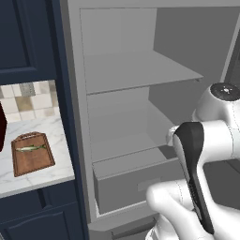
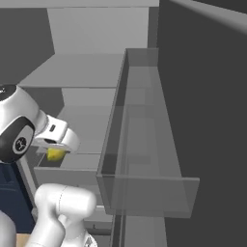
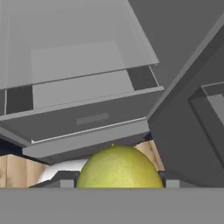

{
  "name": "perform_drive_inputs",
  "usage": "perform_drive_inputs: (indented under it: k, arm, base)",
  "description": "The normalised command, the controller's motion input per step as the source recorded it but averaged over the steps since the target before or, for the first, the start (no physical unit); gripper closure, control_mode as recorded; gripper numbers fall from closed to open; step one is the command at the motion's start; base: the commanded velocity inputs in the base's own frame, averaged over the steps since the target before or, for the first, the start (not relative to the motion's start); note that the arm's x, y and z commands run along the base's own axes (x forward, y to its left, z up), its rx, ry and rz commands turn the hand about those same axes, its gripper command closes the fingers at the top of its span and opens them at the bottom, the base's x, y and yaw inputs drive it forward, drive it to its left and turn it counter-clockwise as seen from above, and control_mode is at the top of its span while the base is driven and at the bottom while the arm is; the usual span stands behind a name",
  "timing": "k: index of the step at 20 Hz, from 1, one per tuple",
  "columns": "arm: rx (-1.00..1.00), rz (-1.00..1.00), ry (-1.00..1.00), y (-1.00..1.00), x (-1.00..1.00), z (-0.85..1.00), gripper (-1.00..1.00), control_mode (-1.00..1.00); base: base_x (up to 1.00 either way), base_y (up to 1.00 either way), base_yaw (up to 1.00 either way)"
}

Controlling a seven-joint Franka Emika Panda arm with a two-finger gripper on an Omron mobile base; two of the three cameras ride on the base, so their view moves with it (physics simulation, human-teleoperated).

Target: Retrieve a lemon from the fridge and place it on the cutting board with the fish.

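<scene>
A yellow lemon [image 3: 118,168] sits between my gripper's [image 3: 117,183] two fingertips, and the gripper is shut on it. In the right base view the lemon [image 2: 55,154] shows just under the white hand, in front of the open fridge's [image 1: 140,70] lower shelf. The fridge drawer [image 3: 83,118] lies beyond the lemon in the hand view. The brown cutting board [image 1: 32,153] lies on the marble counter [image 1: 58,171] left of the fridge. The thin greenish fish [image 1: 30,148] rests across its far half.
The open fridge door with its clear bins [image 2: 144,185] stands close on the right. Navy cabinets [image 1: 28,37] frame the counter, with a dark red microwave [image 1: 1,126] at the left edge. Grey shelves [image 1: 140,75] span the fridge.
</scene>
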Motion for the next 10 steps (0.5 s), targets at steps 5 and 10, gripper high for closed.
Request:
perform_drive_inputs:
  k: [5, 10]
  arm:
    - [0.00, 0.00, 0.00, 0.00, -0.25, -0.02, 1.00, 1.00]
    - [0.00, 0.00, 0.00, 0.00, 0.00, 0.00, 1.00, 1.00]
  base:
    - [-0.14, 0.00, 0.00]
    - [-0.86, 0.14, 0.00]
